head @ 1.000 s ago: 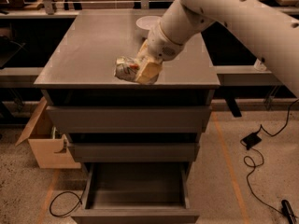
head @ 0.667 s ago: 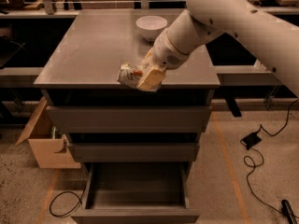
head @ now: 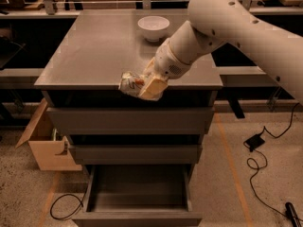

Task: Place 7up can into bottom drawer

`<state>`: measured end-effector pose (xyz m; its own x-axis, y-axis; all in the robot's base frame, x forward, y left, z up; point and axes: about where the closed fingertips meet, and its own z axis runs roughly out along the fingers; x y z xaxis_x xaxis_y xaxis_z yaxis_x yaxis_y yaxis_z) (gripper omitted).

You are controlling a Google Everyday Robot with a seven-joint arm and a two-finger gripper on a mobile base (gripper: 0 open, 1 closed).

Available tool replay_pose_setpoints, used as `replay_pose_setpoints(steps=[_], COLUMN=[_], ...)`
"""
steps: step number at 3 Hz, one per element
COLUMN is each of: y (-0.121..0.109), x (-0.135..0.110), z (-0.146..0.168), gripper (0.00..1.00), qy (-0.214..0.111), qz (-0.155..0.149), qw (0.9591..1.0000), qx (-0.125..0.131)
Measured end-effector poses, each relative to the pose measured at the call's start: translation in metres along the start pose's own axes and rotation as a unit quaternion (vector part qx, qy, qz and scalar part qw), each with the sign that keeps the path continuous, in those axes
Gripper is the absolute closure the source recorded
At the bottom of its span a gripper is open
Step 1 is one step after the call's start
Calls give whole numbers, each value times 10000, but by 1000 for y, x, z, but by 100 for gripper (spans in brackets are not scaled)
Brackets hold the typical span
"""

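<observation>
The dented whitish-silver 7up can [head: 129, 83] is held in my gripper [head: 147, 86] over the front edge of the grey cabinet top [head: 94, 51], near its middle. The cream-coloured fingers [head: 152, 88] are shut on the can's right end, and the can pokes out to the left. The white arm comes down from the upper right. The bottom drawer [head: 137, 193] is pulled open below, its inside bare, with its plain grey front panel [head: 137, 218] at the bottom of the view. The can is well above the drawer.
A white bowl [head: 153, 27] stands at the back of the cabinet top. Two shallower grey drawers [head: 130, 121] are shut. An open cardboard box [head: 47, 145] sits on the floor at the left. Black cables [head: 260, 164] lie on the floor at the right.
My gripper has carried the can forward, from over the cabinet top towards its front edge, and a little lower in view. The arm has swung rightwards, uncovering the bowl.
</observation>
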<state>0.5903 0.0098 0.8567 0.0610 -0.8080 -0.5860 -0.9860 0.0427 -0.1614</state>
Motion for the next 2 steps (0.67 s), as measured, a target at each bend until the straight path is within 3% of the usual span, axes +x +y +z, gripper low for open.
replay_pose_setpoints(steps=[1, 2], y=[27, 62], x=[14, 39], z=[22, 56], gripper=[100, 100], qy=[-59, 168], qz=[109, 277], qw=[9999, 9993], qx=[-88, -191])
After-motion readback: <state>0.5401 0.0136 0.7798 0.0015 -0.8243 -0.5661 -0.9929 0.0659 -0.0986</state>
